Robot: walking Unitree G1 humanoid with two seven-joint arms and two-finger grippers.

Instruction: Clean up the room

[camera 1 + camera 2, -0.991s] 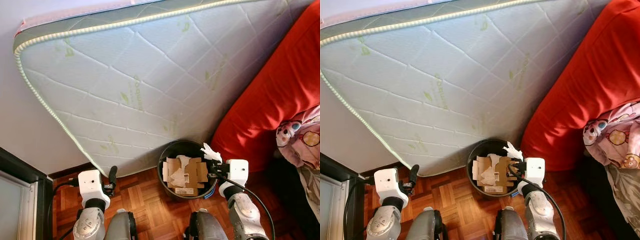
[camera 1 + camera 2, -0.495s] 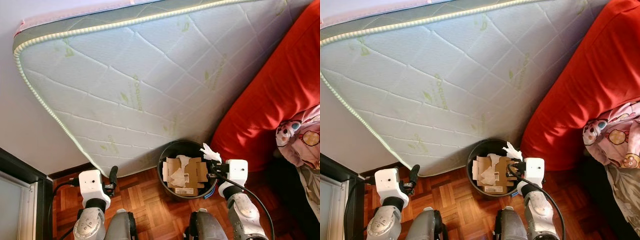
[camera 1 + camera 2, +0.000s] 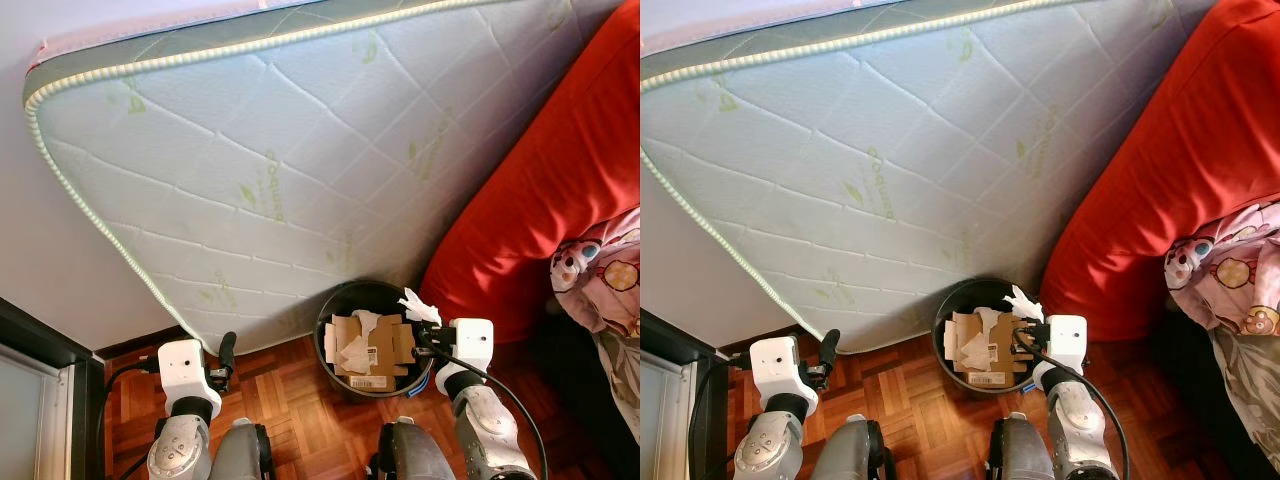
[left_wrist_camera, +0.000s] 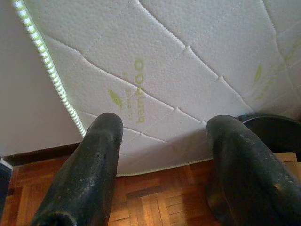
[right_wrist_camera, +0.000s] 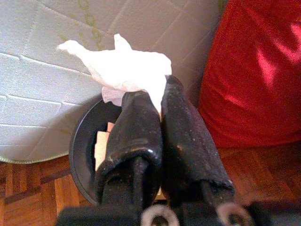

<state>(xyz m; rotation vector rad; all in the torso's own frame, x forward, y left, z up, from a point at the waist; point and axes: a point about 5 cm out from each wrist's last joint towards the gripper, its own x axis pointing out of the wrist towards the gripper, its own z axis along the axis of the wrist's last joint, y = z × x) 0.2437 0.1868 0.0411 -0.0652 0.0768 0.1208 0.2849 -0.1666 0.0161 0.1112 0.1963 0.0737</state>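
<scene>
1. A mattress (image 3: 300, 150) stands tilted on its edge at the far side, leaning against the wall (image 3: 60, 290).
2. A bin (image 3: 366, 296) sits on the parquet floor (image 3: 290, 400), near the middle, touching the mattress's lower edge.
3. Cardboard pieces (image 3: 372, 352) lie inside the bin.
4. A sofa cushion (image 3: 560, 190) rises to the right of the bin, just beside it.
5. A printed blanket (image 3: 600, 280) lies at the far right, nearer than the cushion.
6. The right gripper (image 5: 157, 106) hangs over the bin's right rim, its fingers (image 5: 183, 136) pressed together on a crumpled tissue (image 5: 122, 68).
7. The left gripper (image 4: 162, 160) hovers over the floor to the bin's left, its fingers spread apart, near the mattress's lower corner.
8. A dark frame (image 3: 40, 350) stands at the near left.
</scene>
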